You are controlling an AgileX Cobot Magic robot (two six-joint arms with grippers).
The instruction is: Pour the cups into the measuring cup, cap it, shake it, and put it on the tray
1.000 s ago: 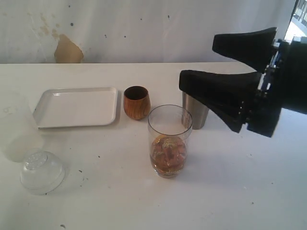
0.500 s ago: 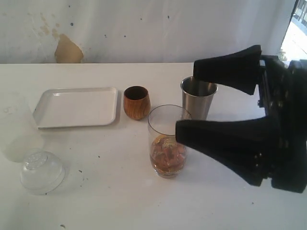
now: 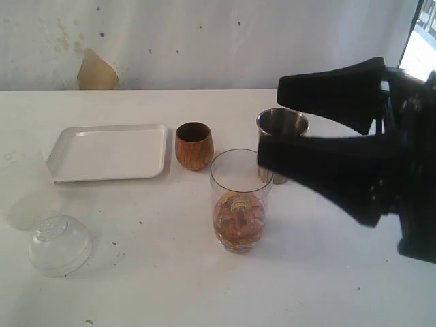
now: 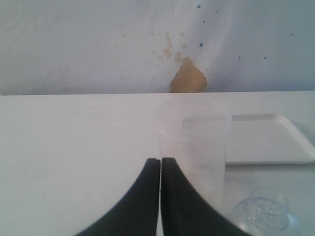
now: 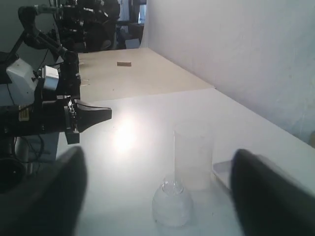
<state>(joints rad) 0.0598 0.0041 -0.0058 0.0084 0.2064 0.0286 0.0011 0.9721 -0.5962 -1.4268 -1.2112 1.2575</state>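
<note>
Jutting in from the right of the exterior view, the right pincer [image 3: 269, 121] has its two black fingers spread. One shows above and one below the steel tumbler [image 3: 285, 122], but the tumbler stands well below them, not in the gap. Neither finger touches the metal, and the right wrist view shows nothing clasped between the blurred fingers. The tumbler stands upright on the worktop [image 3: 170, 272], long axis vertical and mouth up, so a sideways clasp around its wall looks the fitting approach. Just beside it, nearer the camera and to the left, stands the measuring cup [image 3: 238, 197], upright with amber contents low inside. The lower finger overlaps its rim in the picture. Further left comes the wooden cup [image 3: 194, 145], then the tray [image 3: 109, 153], with the cap [image 3: 60, 244] well apart at the front left. The left pincer [image 4: 160, 162] is pressed together and empty, beside a frosted container [image 4: 194, 142] and far from both cups. I judge the right arm plainly the nearer one.
</note>
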